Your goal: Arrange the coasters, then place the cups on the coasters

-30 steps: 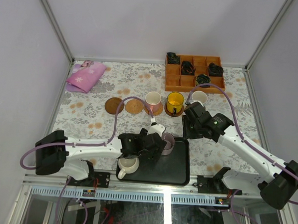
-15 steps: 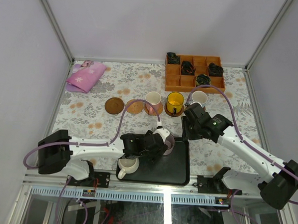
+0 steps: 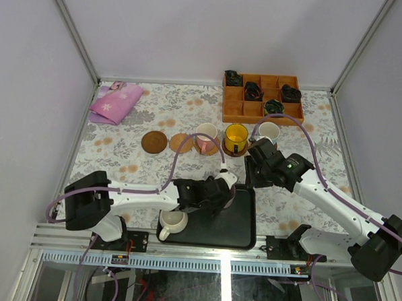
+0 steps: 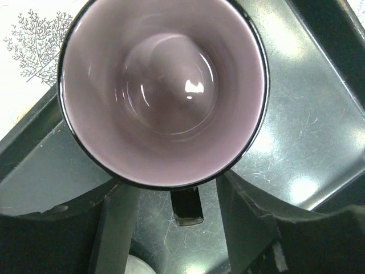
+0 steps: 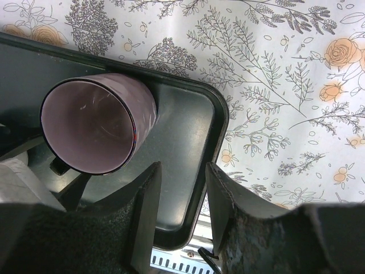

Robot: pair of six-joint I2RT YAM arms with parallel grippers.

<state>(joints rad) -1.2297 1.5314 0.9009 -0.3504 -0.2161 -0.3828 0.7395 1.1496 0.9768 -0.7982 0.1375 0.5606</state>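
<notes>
Mauve cup (image 4: pixel 162 91) on black tray (image 3: pixel 241 223) is half hidden by left gripper (image 4: pixel 178 197), parted astride its handle (image 4: pixel 186 206); right gripper (image 5: pixel 182 171) is held parted, empty.

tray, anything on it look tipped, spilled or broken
Nothing stands out. The purple cup stands upright and empty by the far rim of the tray, and the white cup is upright in its near left corner. No spill or chip shows.

The two empty coasters (image 3: pixel 154 142) lie open from above, bare bench (image 3: pixel 129 163) before them. Beside them the pink cup (image 3: pixel 206 132) and yellow cup (image 3: pixel 236 135) stand close together. The near right part of the tray (image 3: pixel 241 219) is bare; the right gripper (image 5: pixel 182 185) hangs over its far corner.
</notes>
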